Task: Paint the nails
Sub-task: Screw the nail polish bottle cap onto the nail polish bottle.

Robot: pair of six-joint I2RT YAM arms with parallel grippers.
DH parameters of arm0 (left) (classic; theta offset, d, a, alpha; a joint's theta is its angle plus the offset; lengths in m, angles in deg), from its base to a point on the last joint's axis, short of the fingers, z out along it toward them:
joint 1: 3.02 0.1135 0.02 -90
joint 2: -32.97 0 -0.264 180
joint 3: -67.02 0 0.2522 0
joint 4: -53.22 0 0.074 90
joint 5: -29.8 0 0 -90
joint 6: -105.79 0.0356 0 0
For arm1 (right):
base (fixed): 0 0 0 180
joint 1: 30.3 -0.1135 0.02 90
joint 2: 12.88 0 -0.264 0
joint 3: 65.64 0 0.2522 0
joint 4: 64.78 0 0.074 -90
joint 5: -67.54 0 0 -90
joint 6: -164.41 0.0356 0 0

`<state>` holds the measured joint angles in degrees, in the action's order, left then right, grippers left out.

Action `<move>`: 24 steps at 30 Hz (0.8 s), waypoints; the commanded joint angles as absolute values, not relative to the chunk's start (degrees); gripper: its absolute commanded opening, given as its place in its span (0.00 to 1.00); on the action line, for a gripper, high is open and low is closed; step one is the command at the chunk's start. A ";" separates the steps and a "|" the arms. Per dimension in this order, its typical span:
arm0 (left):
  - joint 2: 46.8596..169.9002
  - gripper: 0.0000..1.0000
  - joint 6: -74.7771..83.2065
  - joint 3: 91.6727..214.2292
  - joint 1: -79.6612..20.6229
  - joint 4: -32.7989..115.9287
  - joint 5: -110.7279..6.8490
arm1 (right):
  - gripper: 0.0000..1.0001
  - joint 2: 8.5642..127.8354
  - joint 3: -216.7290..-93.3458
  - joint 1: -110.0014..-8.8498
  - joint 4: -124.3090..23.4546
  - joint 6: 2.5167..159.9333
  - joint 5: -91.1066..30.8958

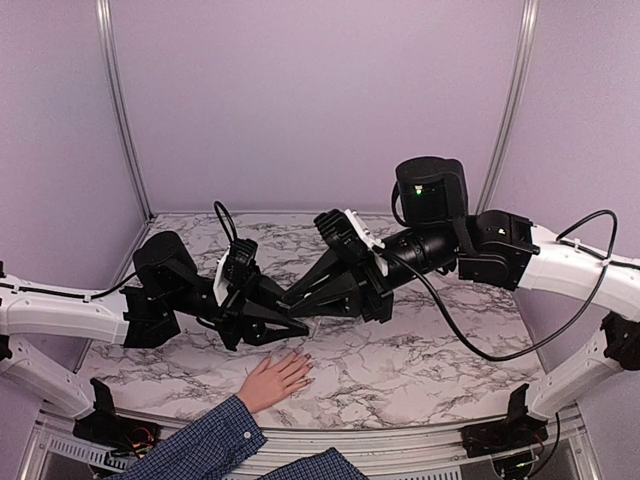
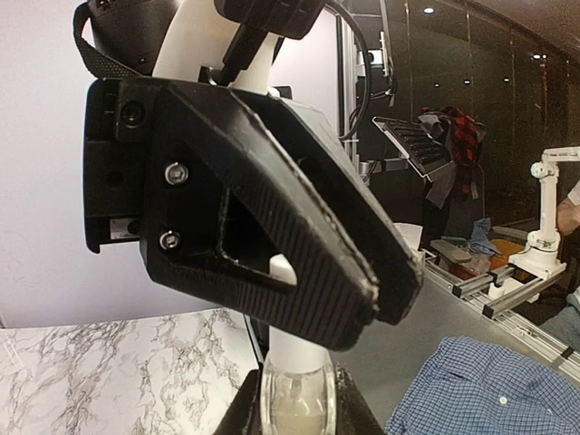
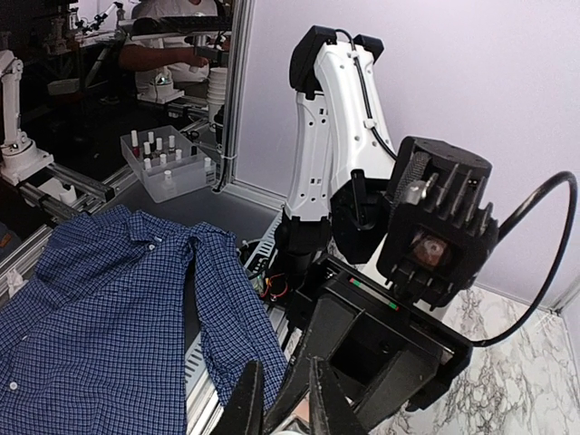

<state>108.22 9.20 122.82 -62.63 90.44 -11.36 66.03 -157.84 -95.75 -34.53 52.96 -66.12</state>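
Note:
A light-skinned hand (image 1: 274, 381) in a blue plaid sleeve (image 1: 198, 447) lies flat on the marble table near the front edge. Its nails (image 1: 306, 366) are mauve tips pointing right. Just above the hand, my left gripper (image 1: 298, 331) is shut on a small clear nail polish bottle (image 2: 294, 403). In the left wrist view the bottle stands upright between the fingers (image 2: 231, 419). My right gripper (image 1: 291, 299) comes in from the right and is shut on the bottle's white cap (image 2: 304, 352). In the right wrist view, only a sliver of white shows between the right gripper's (image 3: 288, 410) fingers.
The marble table (image 1: 420, 350) is walled by lilac panels with metal posts (image 1: 122, 110). A black cable (image 1: 470, 340) loops down from the right arm over the table. A plaid shirt (image 3: 100, 299) lies off the front edge, and a box of small bottles (image 3: 163, 161) stands beyond it.

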 commanded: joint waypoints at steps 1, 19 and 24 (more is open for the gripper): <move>105.76 0.00 10.70 122.95 -62.73 92.79 -17.22 | 0.00 66.05 -156.58 -94.78 -35.40 55.56 -64.53; 102.69 0.00 14.94 120.65 -62.70 93.11 -31.07 | 0.00 67.75 -156.64 -93.26 -37.12 59.80 -54.77; 102.43 0.00 15.53 120.21 -62.70 93.96 -35.43 | 0.00 68.07 -155.92 -92.76 -39.13 62.14 -51.53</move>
